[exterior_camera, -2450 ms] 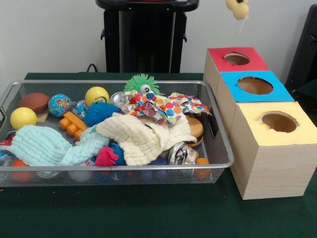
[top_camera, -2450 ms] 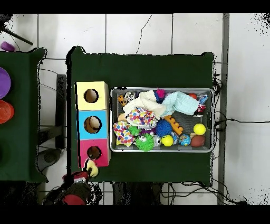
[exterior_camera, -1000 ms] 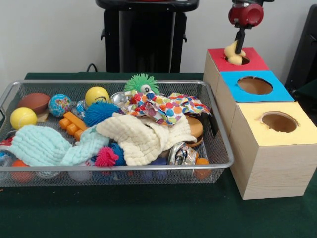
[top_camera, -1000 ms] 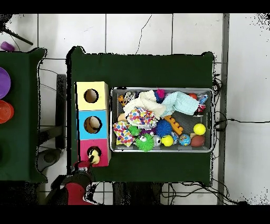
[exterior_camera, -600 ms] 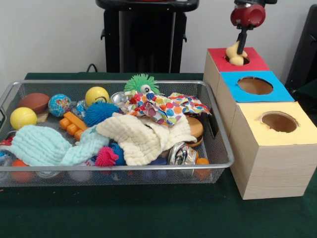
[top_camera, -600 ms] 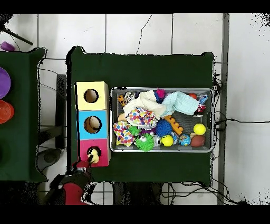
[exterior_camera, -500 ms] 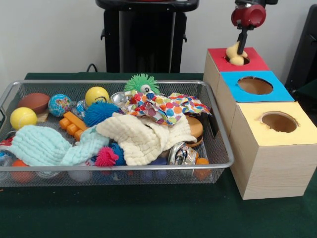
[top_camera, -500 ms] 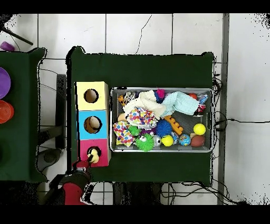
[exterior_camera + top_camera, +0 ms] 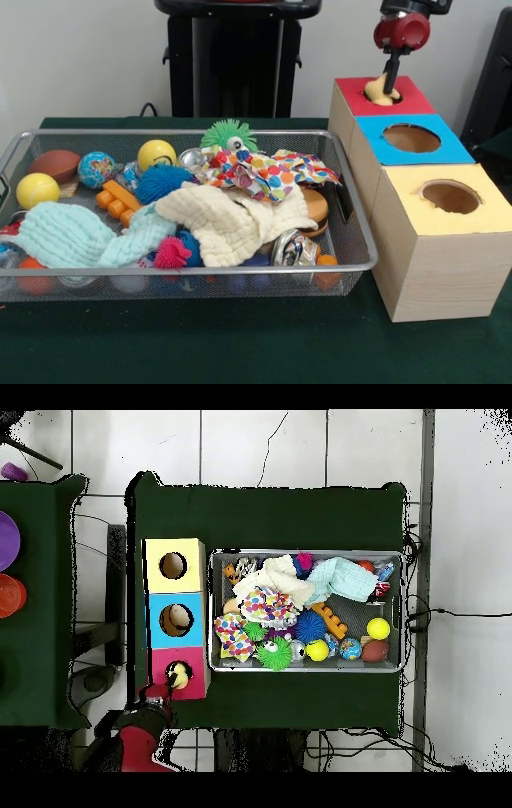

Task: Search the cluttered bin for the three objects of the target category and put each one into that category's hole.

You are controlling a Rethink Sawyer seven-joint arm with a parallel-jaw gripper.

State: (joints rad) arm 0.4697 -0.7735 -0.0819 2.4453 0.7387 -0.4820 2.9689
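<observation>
My gripper (image 9: 389,83), clamped on the yellow toy (image 9: 379,90), should centre over the red box's hole (image 9: 382,96) before releasing.

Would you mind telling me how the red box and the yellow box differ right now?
The red box has a pale yellow toy sitting in its hole, under the gripper; the yellow box shows an empty hole. They stand at opposite ends of the row. Both have wood-look sides and one round hole on top.

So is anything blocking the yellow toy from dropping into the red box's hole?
Nothing visible. The yellow toy sits partly in the red box's hole, under the tool. The hole's rim looks clear around it.
</observation>
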